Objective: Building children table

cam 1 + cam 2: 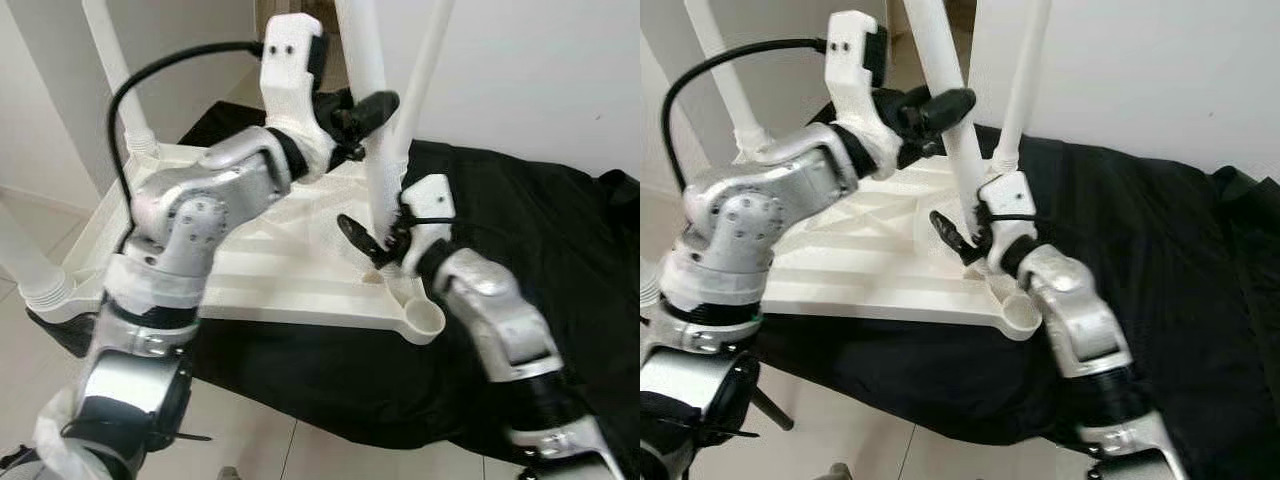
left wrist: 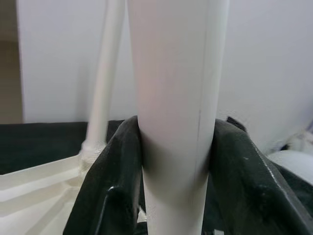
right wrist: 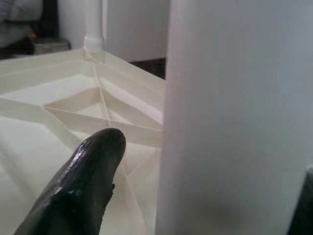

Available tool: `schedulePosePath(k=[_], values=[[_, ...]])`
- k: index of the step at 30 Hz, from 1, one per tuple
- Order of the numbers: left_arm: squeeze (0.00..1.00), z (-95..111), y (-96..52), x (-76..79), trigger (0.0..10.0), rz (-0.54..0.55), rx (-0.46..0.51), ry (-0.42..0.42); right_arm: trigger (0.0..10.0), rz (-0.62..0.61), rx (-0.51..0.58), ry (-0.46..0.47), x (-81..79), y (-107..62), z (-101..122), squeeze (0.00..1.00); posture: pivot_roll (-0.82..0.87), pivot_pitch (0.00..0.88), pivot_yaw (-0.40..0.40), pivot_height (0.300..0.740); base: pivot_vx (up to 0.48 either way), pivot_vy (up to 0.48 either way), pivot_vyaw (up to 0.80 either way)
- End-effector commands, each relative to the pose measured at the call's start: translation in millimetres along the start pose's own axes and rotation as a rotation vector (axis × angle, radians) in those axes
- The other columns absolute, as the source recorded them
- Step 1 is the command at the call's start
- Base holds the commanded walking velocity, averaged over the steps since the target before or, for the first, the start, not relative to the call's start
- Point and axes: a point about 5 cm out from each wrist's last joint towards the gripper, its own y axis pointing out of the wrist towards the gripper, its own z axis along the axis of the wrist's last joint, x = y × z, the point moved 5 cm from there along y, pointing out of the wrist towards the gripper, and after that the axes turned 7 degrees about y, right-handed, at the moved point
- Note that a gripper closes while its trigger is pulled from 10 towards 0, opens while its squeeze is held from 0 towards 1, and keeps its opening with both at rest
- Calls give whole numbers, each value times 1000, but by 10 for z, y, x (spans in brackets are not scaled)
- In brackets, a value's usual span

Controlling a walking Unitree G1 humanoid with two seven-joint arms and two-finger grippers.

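A white children's table [image 1: 270, 270] lies upside down on a black cloth [image 1: 560, 250]. One white leg [image 1: 372, 60] stands over its near right part. My left gripper [image 1: 375, 108] is shut on this leg, and its black fingers [image 2: 112, 186] press both sides of the leg [image 2: 176, 98]. Lower down, just above the table's underside, my right gripper [image 1: 378, 235] straddles the same leg. In the right wrist view, one of its fingers [image 3: 93, 166] stands apart from the leg [image 3: 230, 122], so it is open.
Three other legs stand screwed in: far left [image 1: 115, 70], near left [image 1: 25, 262] and back right [image 1: 428, 60]. An empty round socket [image 1: 426, 318] sits at the table's near right corner. White walls close in behind. Pale floor tiles [image 1: 270, 440] lie in front.
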Motion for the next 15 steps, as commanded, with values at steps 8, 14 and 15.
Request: schedulePosePath(k=[8,14,15], values=[[0,114,105,219,10000,-52,58,11,10000,-246,1,-40,69,145,-25,0,-10,0,-60,740,0,0,0],[0,131,121,224,10000,-50,65,22,10000,-341,-7,-61,105,136,-28,0,-9,0,-58,740,0,0,0],[0,131,121,224,10000,-50,65,22,10000,-341,-7,-61,105,136,-28,0,-9,0,-58,740,0,0,0]])
